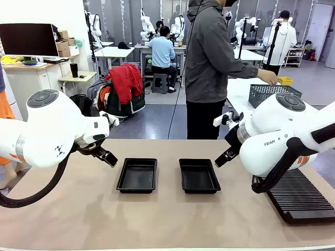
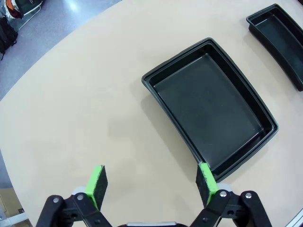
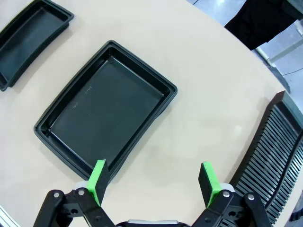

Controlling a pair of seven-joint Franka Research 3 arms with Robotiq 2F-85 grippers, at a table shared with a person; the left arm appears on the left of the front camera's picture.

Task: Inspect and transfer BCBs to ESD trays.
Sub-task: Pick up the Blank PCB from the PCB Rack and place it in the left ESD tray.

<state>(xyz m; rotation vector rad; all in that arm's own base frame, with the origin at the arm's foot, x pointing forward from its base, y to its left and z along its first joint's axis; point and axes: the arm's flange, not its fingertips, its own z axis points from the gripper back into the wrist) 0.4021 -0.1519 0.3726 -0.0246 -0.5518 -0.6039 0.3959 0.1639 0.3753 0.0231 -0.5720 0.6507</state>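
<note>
Currently, front view: left tray (image 1: 136,175) and right tray (image 1: 199,175) lie apart, lower centre.
Left wrist view: left gripper (image 2: 151,176) spread wide, bottom edge; left tray (image 2: 208,109) centre-right.
Right wrist view: right gripper (image 3: 154,174) spread wide; right tray (image 3: 109,109) centre-left, ribbed rack (image 3: 277,151) right edge.

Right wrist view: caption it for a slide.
Open right gripper above table, between an empty ESD tray and a ribbed rack.

You see the left tray (image 1: 136,190) and the right tray (image 1: 201,191) in black, slightly glossy plastic; the table (image 1: 157,222) is smooth and matt, the rack (image 1: 303,201) ribbed.
</note>
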